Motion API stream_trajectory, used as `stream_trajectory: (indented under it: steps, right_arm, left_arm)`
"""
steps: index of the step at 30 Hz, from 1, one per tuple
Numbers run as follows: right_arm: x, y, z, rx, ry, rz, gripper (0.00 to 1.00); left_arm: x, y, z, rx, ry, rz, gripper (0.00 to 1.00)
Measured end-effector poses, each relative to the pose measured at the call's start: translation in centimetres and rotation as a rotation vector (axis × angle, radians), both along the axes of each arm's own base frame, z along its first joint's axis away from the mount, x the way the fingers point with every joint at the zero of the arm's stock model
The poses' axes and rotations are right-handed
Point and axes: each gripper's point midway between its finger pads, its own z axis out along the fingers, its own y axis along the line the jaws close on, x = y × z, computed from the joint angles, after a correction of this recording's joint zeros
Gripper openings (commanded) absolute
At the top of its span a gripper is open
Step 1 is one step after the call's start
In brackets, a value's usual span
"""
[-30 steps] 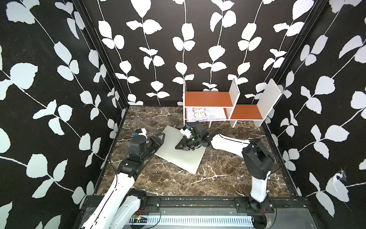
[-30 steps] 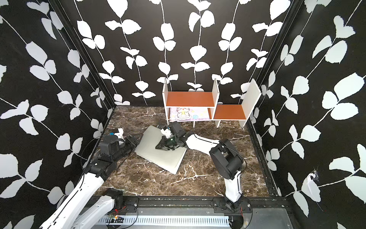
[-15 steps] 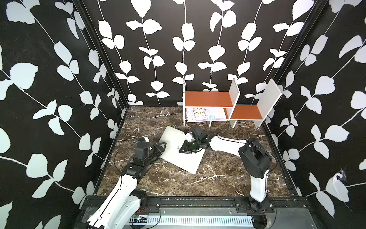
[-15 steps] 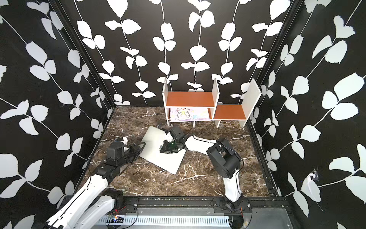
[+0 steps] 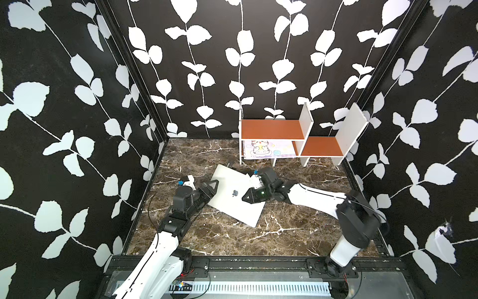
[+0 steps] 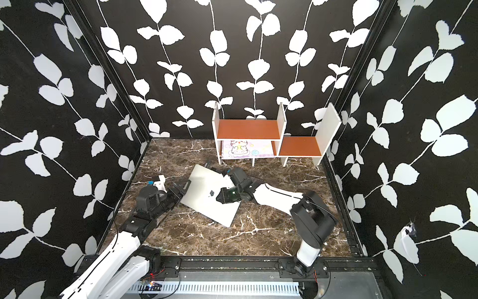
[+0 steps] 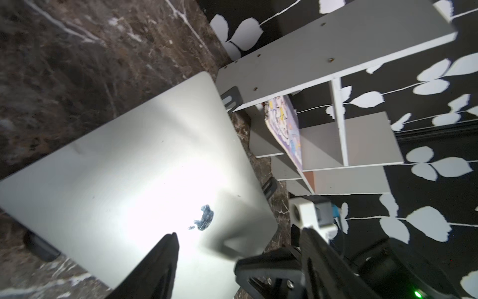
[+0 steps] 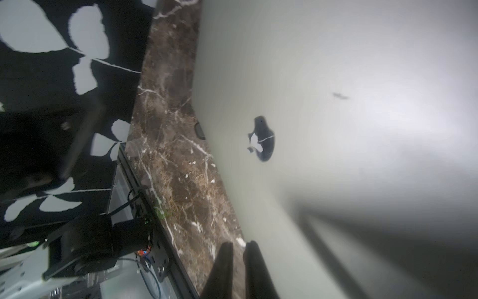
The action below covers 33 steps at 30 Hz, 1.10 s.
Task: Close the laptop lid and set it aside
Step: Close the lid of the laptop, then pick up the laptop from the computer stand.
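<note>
light: bright | glare: laptop lid (image 7: 139,181) | wrist views: blurred

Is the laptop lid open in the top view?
No, the laptop lid is shut against the base, with its apple logo facing up.

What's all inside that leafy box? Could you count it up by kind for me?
Arms: 2
Laptop: 1
Shelf: 1
Picture book: 1
Black stand: 1
Total: 6
</note>
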Motion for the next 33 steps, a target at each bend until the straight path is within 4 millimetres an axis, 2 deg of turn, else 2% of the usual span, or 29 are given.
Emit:
stream_trajectory:
  steps: [3, 4, 6, 8, 11, 13, 16, 22, 28, 33]
  right_arm:
    - [-0.8, -2.8, 4.9, 0.104, -0.179, -0.046, 0.35]
    - [-1.0, -3.9, 5.9, 0.138, -0.22, -0.072, 0.36]
    - [-0.9, -6.1, 6.4, 0.185, -0.251, -0.132, 0.38]
    - [-0.3, -8.4, 4.8, 0.198, -0.222, -0.208, 0.4]
    - [0.2, -11.5, 0.4, 0.189, -0.103, -0.329, 0.45]
    - [0.0, -12.5, -2.2, 0.178, -0.015, -0.374, 0.45]
    - [-0.1, -11.9, -3.9, 0.19, 0.075, -0.369, 0.46]
    - [1.3, -9.8, -4.2, 0.253, 0.127, -0.334, 0.43]
    - [2.9, -8.3, -4.5, 0.291, 0.148, -0.316, 0.31]
    - [3.4, -7.3, -4.8, 0.336, 0.162, -0.285, 0.22]
  left_arm:
    - [0.1, -0.1, 0.7, -0.056, -0.091, 0.003, 0.91]
    - [0.2, -0.1, 0.6, -0.076, -0.116, 0.007, 0.92]
    - [0.2, -0.1, -0.1, -0.118, -0.138, 0.017, 0.93]
    - [0.3, -0.1, -1.0, -0.151, -0.139, 0.025, 0.93]
    - [0.6, -0.3, -1.8, -0.185, -0.121, 0.026, 0.93]
    - [0.9, -0.7, -1.8, -0.203, -0.123, 0.011, 0.93]
    - [1.3, -1.4, -1.8, -0.226, -0.112, -0.018, 0.92]
    - [1.6, -2.3, -1.9, -0.272, -0.1, -0.061, 0.91]
    - [1.4, -2.3, -0.6, -0.292, -0.139, -0.069, 0.91]
    - [1.1, -2.1, 0.5, -0.288, -0.173, -0.068, 0.92]
